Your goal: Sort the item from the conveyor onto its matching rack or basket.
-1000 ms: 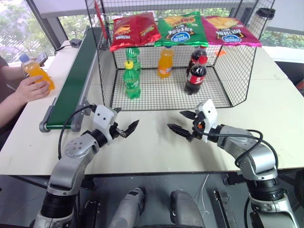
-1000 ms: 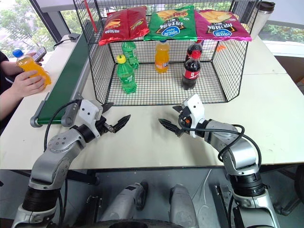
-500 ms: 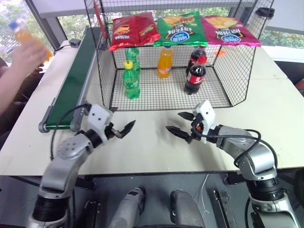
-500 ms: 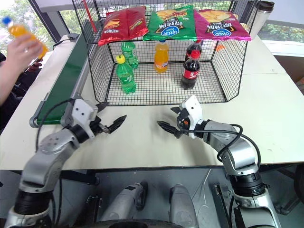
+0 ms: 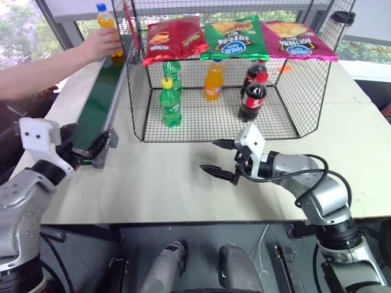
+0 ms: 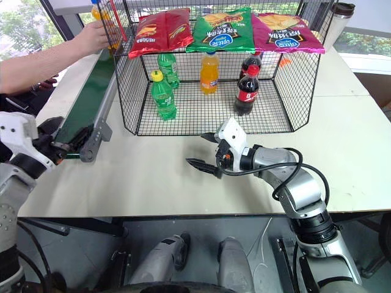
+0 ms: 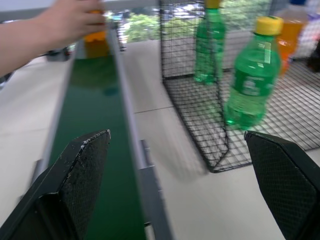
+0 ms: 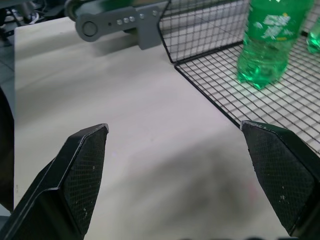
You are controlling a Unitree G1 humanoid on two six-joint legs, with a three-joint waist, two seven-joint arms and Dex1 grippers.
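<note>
left arm: bent, reaching out on the robot's left side | left gripper (image 5: pixel 82 151): pointing forward about level, 2 black fingers (image 7: pixel 75 185) spread wide, nothing between them | right arm: elbow bent, forearm angled across toward the left | right gripper (image 5: pixel 219 159): pointing left, slightly downward, 2 fingers (image 8: pixel 82 170) spread wide, nothing held

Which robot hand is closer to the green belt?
Left. The left end effector sits right at the near end of the conveyor. The right end effector hovers over the table, in front of the black cage.
</note>
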